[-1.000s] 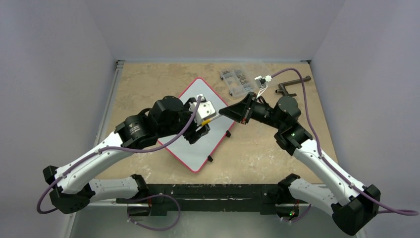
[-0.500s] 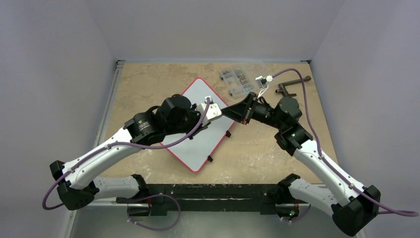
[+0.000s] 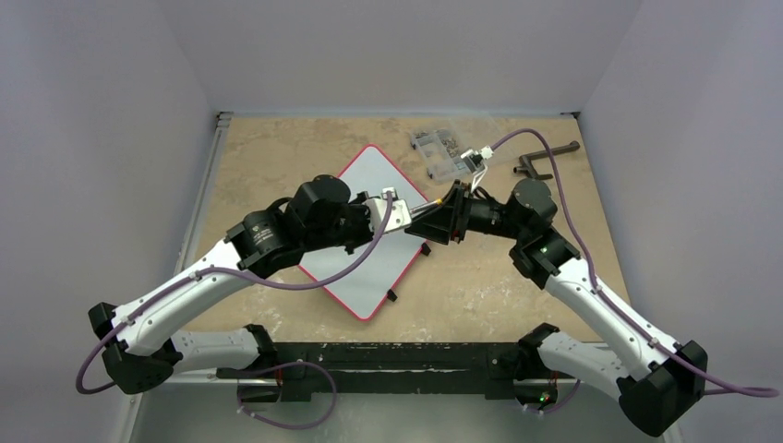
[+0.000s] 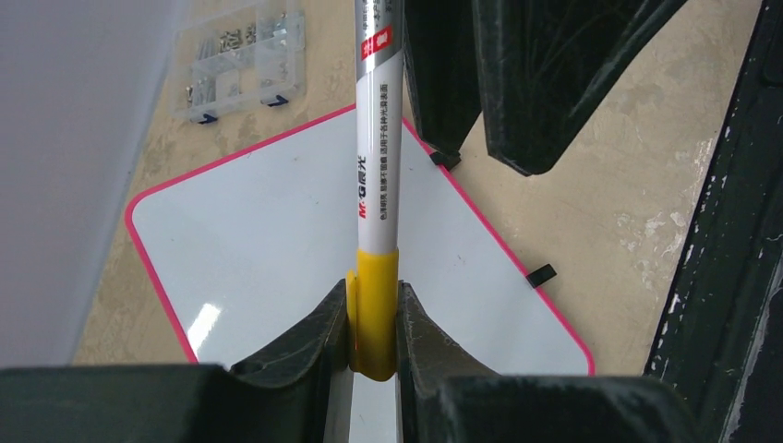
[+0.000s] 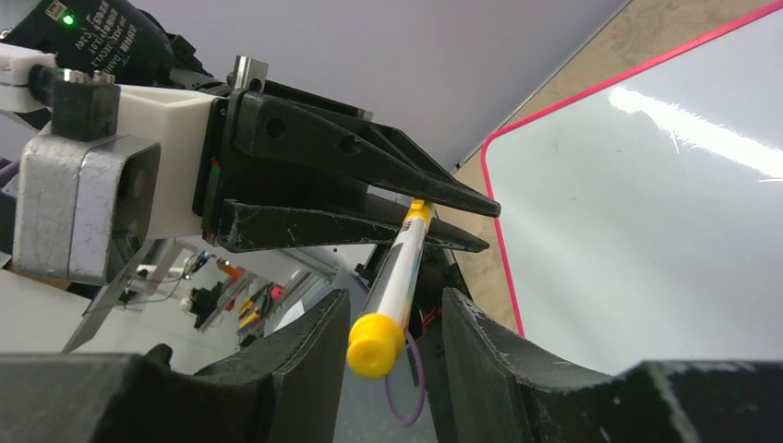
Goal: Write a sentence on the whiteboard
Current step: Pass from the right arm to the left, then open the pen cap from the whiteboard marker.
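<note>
Over board's (image 4: 249, 231) edge, L end effector (image 4: 373, 337) pinches marker's (image 4: 377, 157) yellow end; R end effector (image 5: 392, 337) is spread round the other. Board's blank, so you're likely still prepping: clamp R, then uncap.

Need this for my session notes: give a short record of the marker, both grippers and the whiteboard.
whiteboard: lying flat, red rim, no writing visible
marker: white with yellow ends, held in the air over the whiteboard
left gripper: shut on one yellow end of the marker
right gripper: open, fingers either side of the other yellow end
parts box: clear, beyond the whiteboard
</note>
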Controlling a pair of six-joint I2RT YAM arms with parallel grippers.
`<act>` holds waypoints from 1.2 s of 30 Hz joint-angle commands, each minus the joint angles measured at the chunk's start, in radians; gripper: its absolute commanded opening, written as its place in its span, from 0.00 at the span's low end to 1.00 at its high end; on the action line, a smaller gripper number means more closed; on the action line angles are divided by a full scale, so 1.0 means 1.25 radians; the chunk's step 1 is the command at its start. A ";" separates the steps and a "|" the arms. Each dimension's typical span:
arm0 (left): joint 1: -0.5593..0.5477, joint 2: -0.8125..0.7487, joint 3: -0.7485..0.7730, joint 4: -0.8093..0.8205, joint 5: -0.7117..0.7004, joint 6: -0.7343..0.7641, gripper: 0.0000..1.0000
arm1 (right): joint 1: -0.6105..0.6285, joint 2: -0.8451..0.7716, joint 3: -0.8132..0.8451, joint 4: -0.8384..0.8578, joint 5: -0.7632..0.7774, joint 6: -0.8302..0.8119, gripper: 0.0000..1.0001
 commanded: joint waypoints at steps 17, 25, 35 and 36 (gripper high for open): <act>0.002 0.036 0.021 0.003 0.057 0.074 0.00 | 0.023 0.067 0.041 0.069 -0.038 0.012 0.25; -0.006 0.043 0.012 0.002 0.051 0.076 0.00 | 0.031 0.083 0.040 0.072 -0.023 0.010 0.27; -0.013 0.027 -0.001 0.000 0.041 0.076 0.00 | 0.032 0.085 0.046 0.050 0.008 -0.007 0.35; -0.013 0.027 -0.002 0.000 0.039 0.075 0.00 | 0.032 0.084 0.047 0.046 0.010 -0.011 0.35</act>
